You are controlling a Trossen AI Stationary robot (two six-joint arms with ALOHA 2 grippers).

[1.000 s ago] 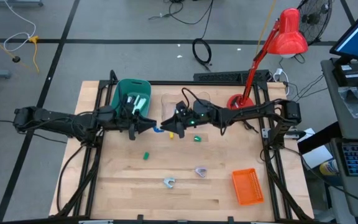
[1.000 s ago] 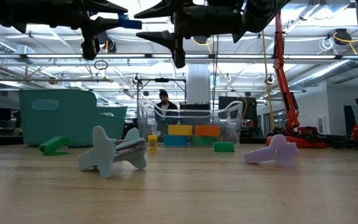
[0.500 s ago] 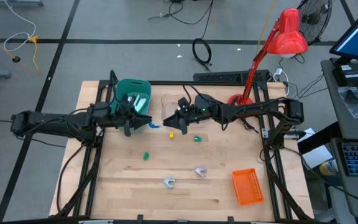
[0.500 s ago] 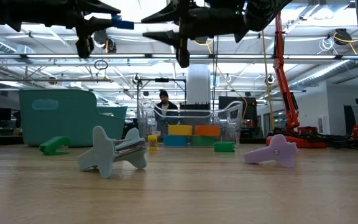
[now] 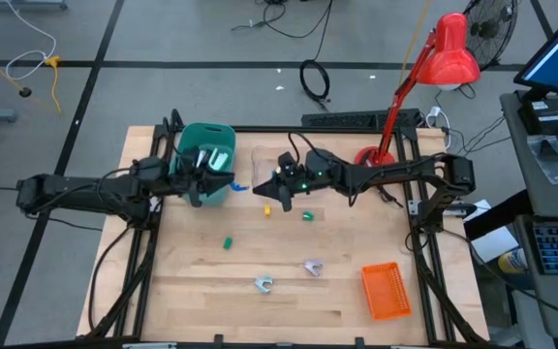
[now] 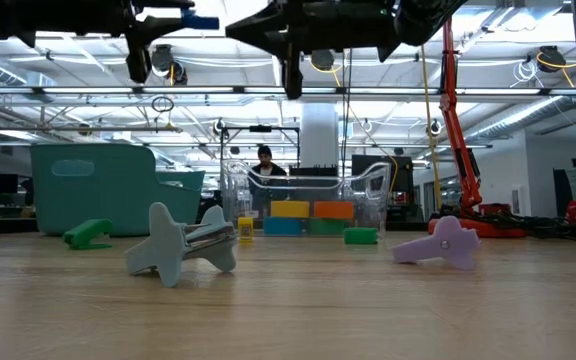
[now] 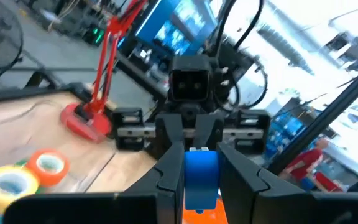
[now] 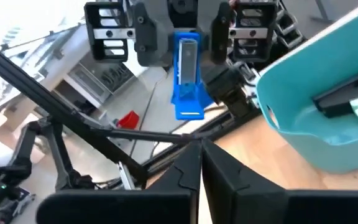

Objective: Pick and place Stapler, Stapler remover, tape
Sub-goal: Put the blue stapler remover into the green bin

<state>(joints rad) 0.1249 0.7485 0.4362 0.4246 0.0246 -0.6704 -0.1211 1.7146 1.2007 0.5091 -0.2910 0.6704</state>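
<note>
1. The left claw (image 5: 226,184) is gripping a small blue stapler (image 8: 188,74) roughly level between its fingers. It is hanging above the bench (image 5: 289,301) near the far edge, just beside the teal bin (image 5: 194,129). The grip is sitting on a narrow part of the stapler, so the stapler is at risk of twisting or sliding out during any quick swing.
2. The stapler is lying beside the bin's rim rather than clearly over its opening. Letting go here is likely to send it off the rim and onto the bench.
3. The right claw (image 5: 262,189) is clenched on nothing and pointing at the left one from close by. If both arms move at once, the fingers or cables are in danger of clashing.
4. The bin is already holding something pale green and something dark, so a dropped stapler may be landing on them and bouncing.
5. Much of the task is waiting. Two stapler removers, grey (image 5: 263,283) and purple (image 5: 313,267), are lying toward the near edge, while a yellow tape roll (image 7: 8,186) and an orange tape roll (image 7: 47,165) are sitting toward the far edge. A low sweep risks knocking them.
</note>
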